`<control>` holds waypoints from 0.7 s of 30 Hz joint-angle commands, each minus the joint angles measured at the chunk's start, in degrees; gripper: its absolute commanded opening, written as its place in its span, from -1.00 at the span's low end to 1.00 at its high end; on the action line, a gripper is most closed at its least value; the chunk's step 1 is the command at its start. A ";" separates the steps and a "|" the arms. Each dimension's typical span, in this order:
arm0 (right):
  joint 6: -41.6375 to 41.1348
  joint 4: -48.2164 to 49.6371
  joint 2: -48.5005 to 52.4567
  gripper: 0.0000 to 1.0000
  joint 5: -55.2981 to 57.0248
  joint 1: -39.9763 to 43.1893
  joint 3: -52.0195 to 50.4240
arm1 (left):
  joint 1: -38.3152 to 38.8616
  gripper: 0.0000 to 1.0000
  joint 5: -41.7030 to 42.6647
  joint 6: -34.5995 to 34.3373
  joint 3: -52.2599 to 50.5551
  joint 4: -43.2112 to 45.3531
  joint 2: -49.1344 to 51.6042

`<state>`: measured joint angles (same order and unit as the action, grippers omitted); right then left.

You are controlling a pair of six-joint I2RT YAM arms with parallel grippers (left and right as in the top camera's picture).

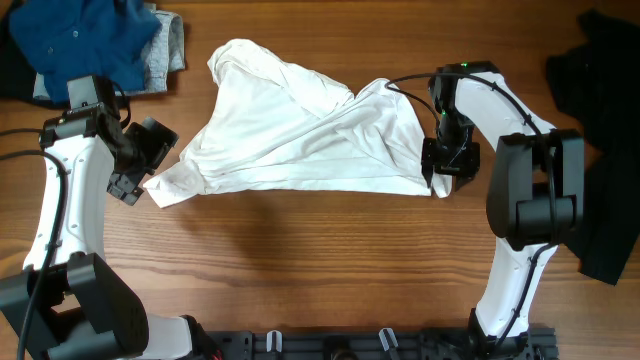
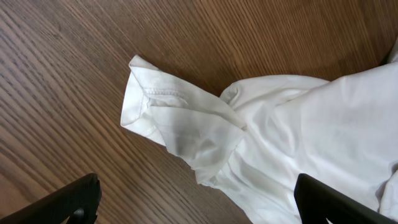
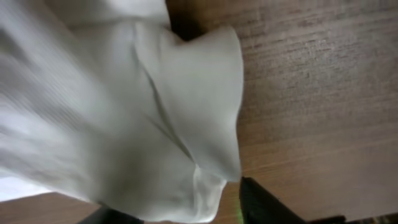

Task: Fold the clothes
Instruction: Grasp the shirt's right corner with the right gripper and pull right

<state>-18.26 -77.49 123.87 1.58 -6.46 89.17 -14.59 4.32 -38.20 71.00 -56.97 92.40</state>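
Observation:
The white T-shirt (image 1: 300, 135) lies crumpled in the middle of the wooden table; no lettering shows. My left gripper (image 1: 140, 168) is open just left of the shirt's left sleeve (image 2: 180, 121), which lies flat on the wood ahead of the wide-apart fingers (image 2: 196, 202). My right gripper (image 1: 441, 170) is low over the shirt's right edge. In the right wrist view its fingers (image 3: 186, 208) stand apart with a blurred fold of the shirt (image 3: 155, 124) between them. A strip of wood shows between the cloth and the right finger.
A blue garment (image 1: 90, 40) on a grey one (image 1: 172, 45) lies at the back left corner. A black garment (image 1: 605, 150) lies along the right edge, close behind the right arm. Bare wood (image 1: 300, 260) runs in front of the shirt.

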 commanded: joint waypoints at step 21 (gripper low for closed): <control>-4.79 11.78 0.85 -0.92 4.72 3.17 10.34 | 0.11 1.00 -0.55 0.50 0.37 0.13 -0.46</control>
<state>-21.08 -67.00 123.90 2.66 -5.78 93.51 -14.59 4.32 -38.20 71.00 -56.97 92.40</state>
